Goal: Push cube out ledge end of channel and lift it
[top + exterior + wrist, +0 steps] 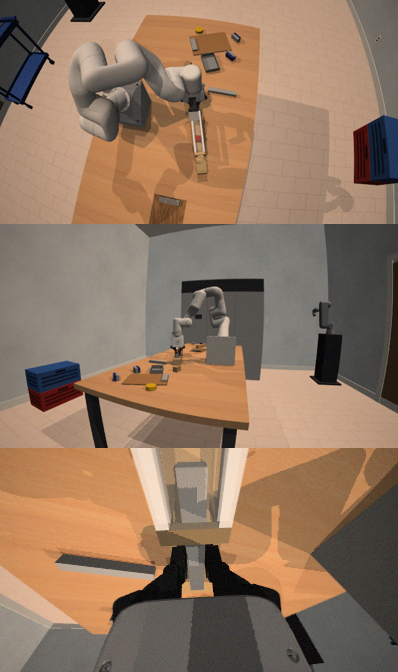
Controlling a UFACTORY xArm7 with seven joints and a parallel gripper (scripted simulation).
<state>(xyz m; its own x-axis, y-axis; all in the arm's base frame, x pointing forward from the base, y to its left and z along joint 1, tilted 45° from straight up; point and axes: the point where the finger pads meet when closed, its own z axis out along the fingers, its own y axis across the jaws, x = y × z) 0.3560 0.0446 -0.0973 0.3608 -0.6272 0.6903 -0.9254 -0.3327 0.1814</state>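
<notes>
A narrow channel with white side walls (198, 137) lies along the table, and a small red cube (198, 138) sits inside it about halfway. The tan end with the short ledge and raised lip (201, 165) is the end far from the arm. My gripper (193, 106) stands just outside the near end and is shut on a grey pusher bar (196, 568). The bar's wider grey head (191, 488) reaches in between the white walls (150, 488). In the top view the head (194, 116) is apart from the cube. The fingers stay outside the channel mouth.
A loose grey bar (222, 91) lies right of the gripper. Further back are a grey tray (210, 62), a brown board (210, 43), two blue blocks (230, 55), a grey block and a yellow disc (199, 30). The arm's grey base (137, 106) stands to the left. A wooden board (168, 208) lies at the table's near edge.
</notes>
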